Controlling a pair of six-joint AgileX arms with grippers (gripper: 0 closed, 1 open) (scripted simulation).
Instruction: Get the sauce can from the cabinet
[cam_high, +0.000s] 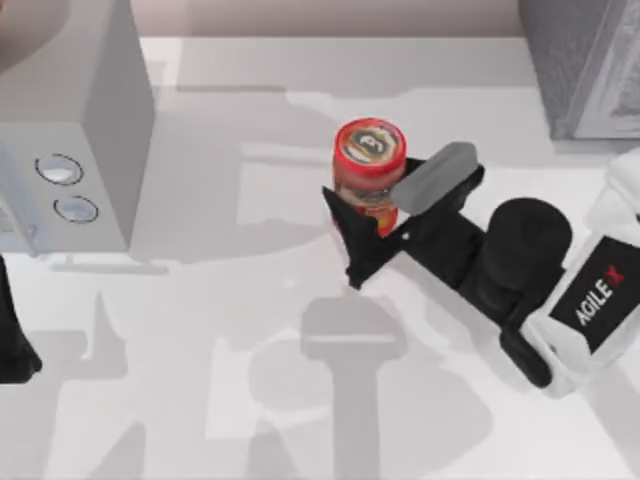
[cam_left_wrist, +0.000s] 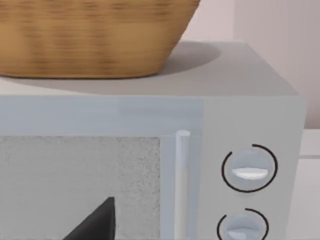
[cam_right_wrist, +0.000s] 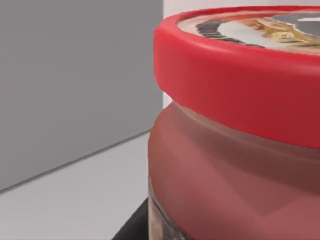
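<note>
Right arm comes in from the top view's lower right, white forearm w/ AgileX lettering. Right gripper (cam_high: 385, 215) sits mid-table, fingers clamped on the sauce can (cam_high: 370, 172): one dark finger on the can's left side, the other, also dark, mostly hidden behind it. Can is upright, red rim up, round top w/ pale mark facing the overhead cam. It looks raised a little off the table (cam_high: 250, 420), but can't tell for sure whether its base touches.

Right wrist view: sauce can (cam_right_wrist: 240, 150) very close, red lid edge above a reddish-brown body, one dark finger (cam_right_wrist: 132, 227) at its base; grey wall and pale tabletop behind.

Cabinet (cam_high: 575, 60) is at the far right corner of the top view, dark speckled box w/ lighter framed front. Can is well apart from it, out in the open toward table centre.

Left arm parked at the top view's left edge, dark part (cam_high: 12, 340) visible low down. Left wrist view: a dark finger tip (cam_left_wrist: 97, 222) in front of the pale grey box (cam_left_wrist: 250, 115) w/ two round dials (cam_left_wrist: 248, 167); can't tell if that gripper is released or clenched. A wicker basket (cam_left_wrist: 90, 35) rests on top of that box. In the top view the pale box (cam_high: 90, 130) is far left.
</note>
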